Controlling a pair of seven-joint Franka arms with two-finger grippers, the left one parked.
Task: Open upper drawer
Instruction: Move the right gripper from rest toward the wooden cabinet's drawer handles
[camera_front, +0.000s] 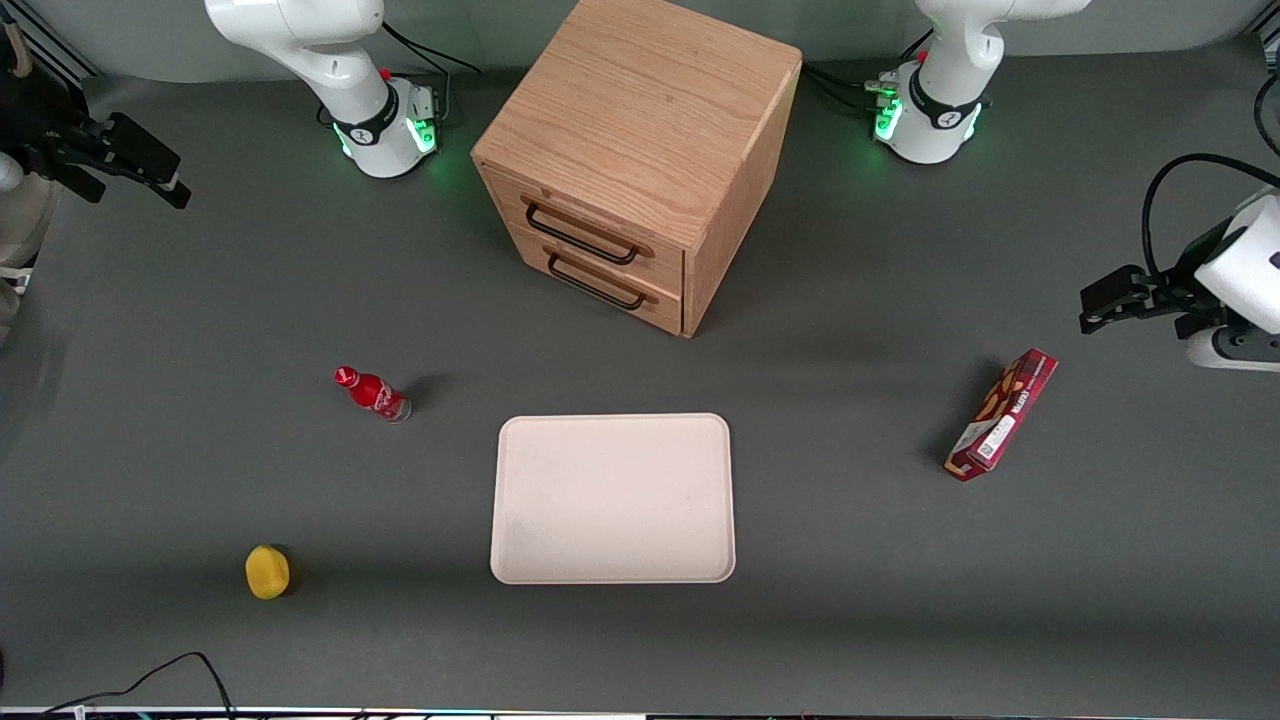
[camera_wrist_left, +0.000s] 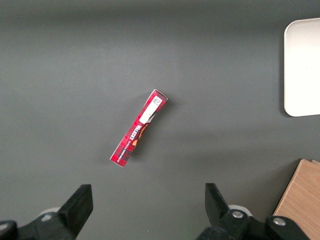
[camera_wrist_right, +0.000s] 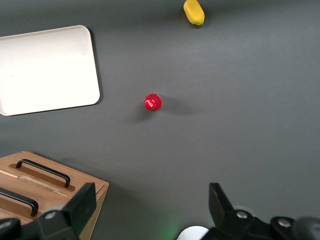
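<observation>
Drawer fronts face the front camera at a slant: the upper drawer (camera_front: 590, 228) sits shut in the oak cabinet (camera_front: 640, 130), in the upper middle of the front view, its black wire handle (camera_front: 580, 236) lying flat along the front. Just under it is the lower drawer (camera_front: 600, 282) with a matching handle. Bare grey table (camera_front: 850, 560) spreads in front of the cabinet, so the drawer front has open room.

Nearer the front camera lies a pale tray (camera_front: 612, 498), low in the middle of the frame, apart from the cabinet. A red bottle (camera_front: 372, 393) stands at centre left of the frame, and a yellow fruit (camera_front: 267, 572) rests at lower left. A red snack box (camera_front: 1002, 414) lies toward the parked arm's end of the table.

The gripper (camera_front: 150, 178) hangs at the upper left edge of the front view, high over the table and well apart from the cabinet, with its fingers (camera_wrist_right: 82, 205) spread wide and holding nothing.
</observation>
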